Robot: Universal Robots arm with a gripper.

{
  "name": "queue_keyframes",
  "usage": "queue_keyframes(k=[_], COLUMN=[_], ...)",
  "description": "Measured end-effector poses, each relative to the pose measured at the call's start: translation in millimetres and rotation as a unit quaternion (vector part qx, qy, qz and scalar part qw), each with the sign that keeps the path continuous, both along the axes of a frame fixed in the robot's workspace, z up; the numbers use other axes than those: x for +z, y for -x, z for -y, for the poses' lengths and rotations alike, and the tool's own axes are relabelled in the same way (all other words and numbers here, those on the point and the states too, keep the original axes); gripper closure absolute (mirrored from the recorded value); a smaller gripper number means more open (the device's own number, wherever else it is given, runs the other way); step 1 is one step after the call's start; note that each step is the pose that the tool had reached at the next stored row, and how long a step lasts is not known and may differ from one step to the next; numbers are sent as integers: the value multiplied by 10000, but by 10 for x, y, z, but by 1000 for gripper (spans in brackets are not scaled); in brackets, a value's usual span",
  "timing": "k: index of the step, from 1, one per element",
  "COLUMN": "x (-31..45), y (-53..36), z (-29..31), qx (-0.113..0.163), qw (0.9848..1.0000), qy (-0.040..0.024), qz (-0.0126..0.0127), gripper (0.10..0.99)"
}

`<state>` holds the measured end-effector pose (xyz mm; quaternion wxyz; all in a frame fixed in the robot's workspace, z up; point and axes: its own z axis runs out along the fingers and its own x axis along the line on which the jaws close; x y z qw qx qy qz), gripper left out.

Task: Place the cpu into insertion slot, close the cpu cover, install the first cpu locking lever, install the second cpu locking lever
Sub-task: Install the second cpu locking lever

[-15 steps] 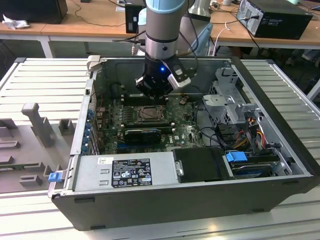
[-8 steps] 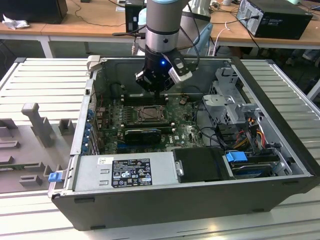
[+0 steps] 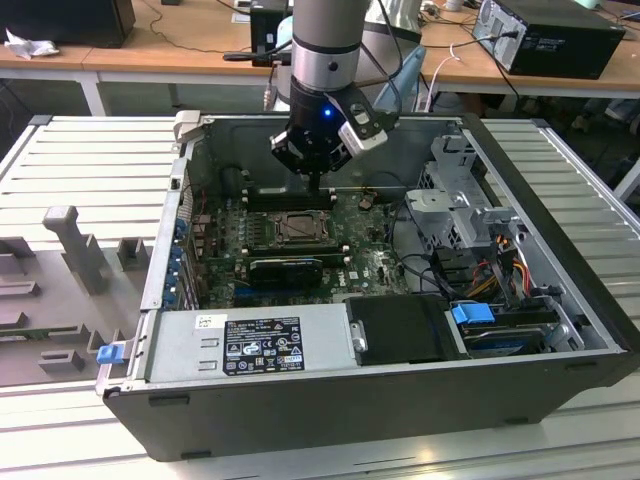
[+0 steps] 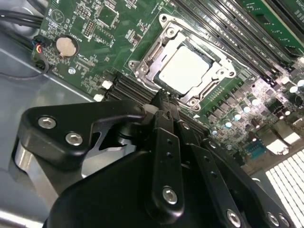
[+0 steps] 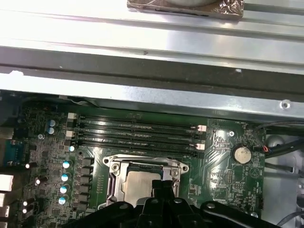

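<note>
Step in hand: I judge I am on the locking levers. The cpu (image 4: 184, 67) already lies flat in the insertion slot (image 5: 113, 186), and the cpu cover (image 4: 153, 56) is down around it, its pale metal top showing through the cutout.

Gripper: my gripper (image 4: 164, 105) hangs just above the edge of the socket, over the green motherboard (image 3: 375, 265) inside the open computer case (image 3: 300, 400). In the exterior view it stands at the far side of the socket.

Jaws: the two black fingers lie together, tip against tip, with nothing between them. I read that as a closed poking tool, not a grasp.

Contact: I cannot tell whether the tips touch the cover frame or hover just clear of it.

Levers: I cannot make out either thin lever with certainty, nor whether one is already hooked.

Neighbours: the memory slots (image 5: 137, 135) run just beside the socket, and the coin battery (image 5: 242, 154) sits a little further off.

What the next move calls for: in my judgement, a slow, steady push with the closed tips on a thin springy wire, kept clear of the chip top and the memory slots.
</note>
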<state>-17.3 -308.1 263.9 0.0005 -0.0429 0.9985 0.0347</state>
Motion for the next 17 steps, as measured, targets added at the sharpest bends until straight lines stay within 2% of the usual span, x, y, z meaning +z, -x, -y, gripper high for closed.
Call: queue_keyframes(k=[3,11,17], x=[1,-7,18], y=[-1,-1,-1], z=[20,129,138], qx=[0,0,-1], qw=[10000,10000,10000], qy=[0,0,6], qz=[0,0,0], gripper=[980,980,980])
